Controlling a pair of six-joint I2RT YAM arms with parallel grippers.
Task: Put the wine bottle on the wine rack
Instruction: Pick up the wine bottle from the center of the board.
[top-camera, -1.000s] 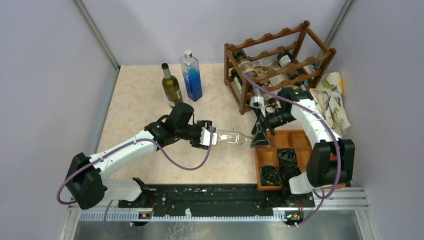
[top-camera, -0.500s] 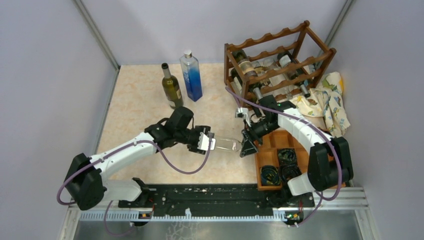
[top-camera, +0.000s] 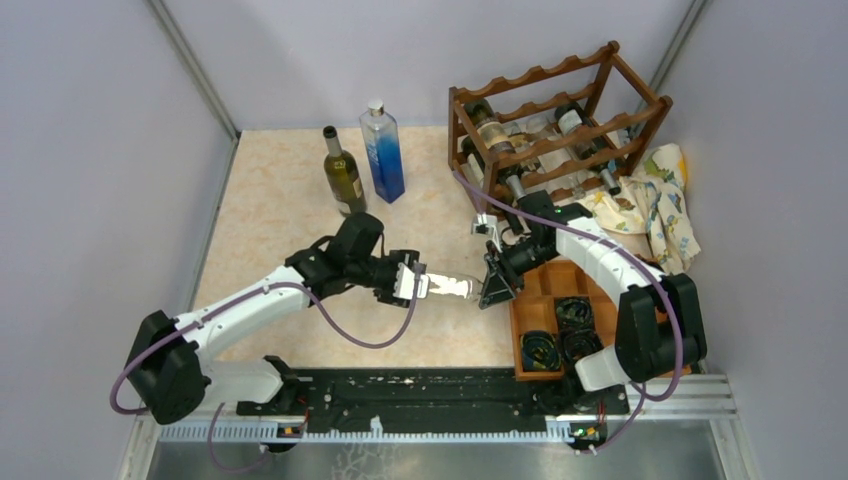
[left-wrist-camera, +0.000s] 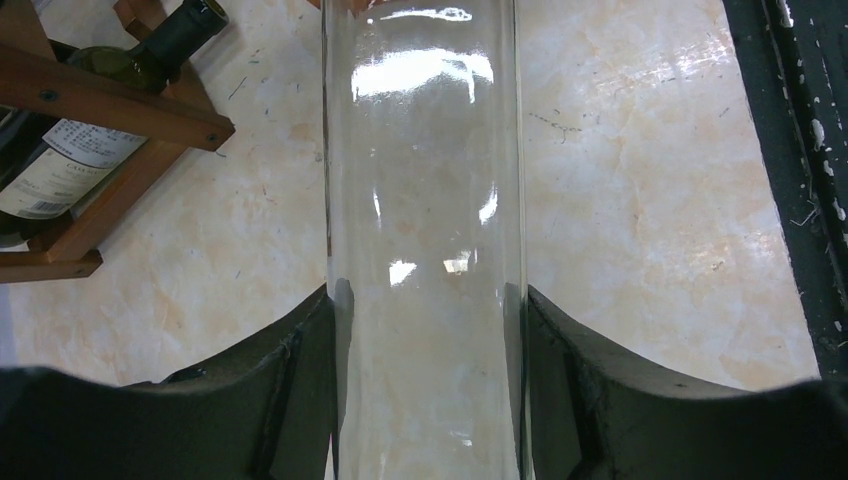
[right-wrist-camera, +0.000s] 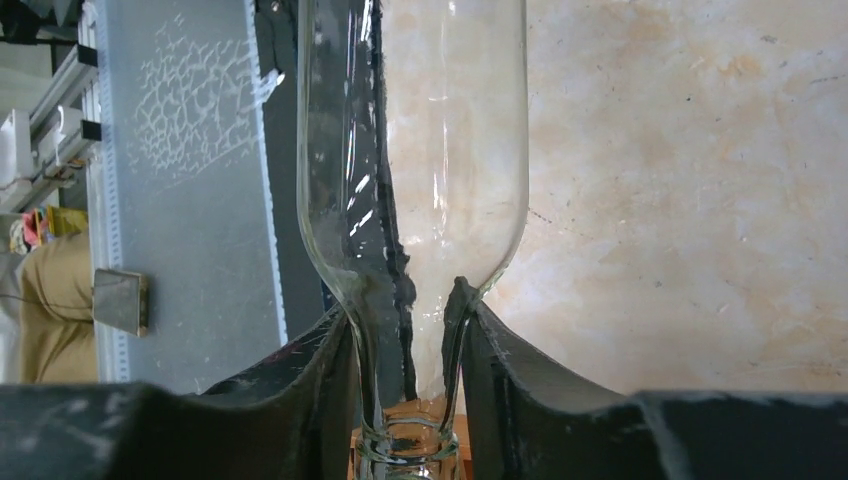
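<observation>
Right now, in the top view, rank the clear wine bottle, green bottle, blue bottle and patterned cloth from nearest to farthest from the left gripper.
1. clear wine bottle: held in the left gripper, on its right.
2. green bottle and blue bottle: upright behind it, too close to call.
3. patterned cloth: far right.

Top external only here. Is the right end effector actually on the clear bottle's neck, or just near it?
Observer: Right wrist view: right end effector has both fingers touching the clear bottle at the neck, just below the shoulder.
Operator: Left side?
Observer: Left end effector clamps the body, both fingers on glass.
Operator: Contents?
Observer: No liquid visible; the table shows straight through.
</observation>
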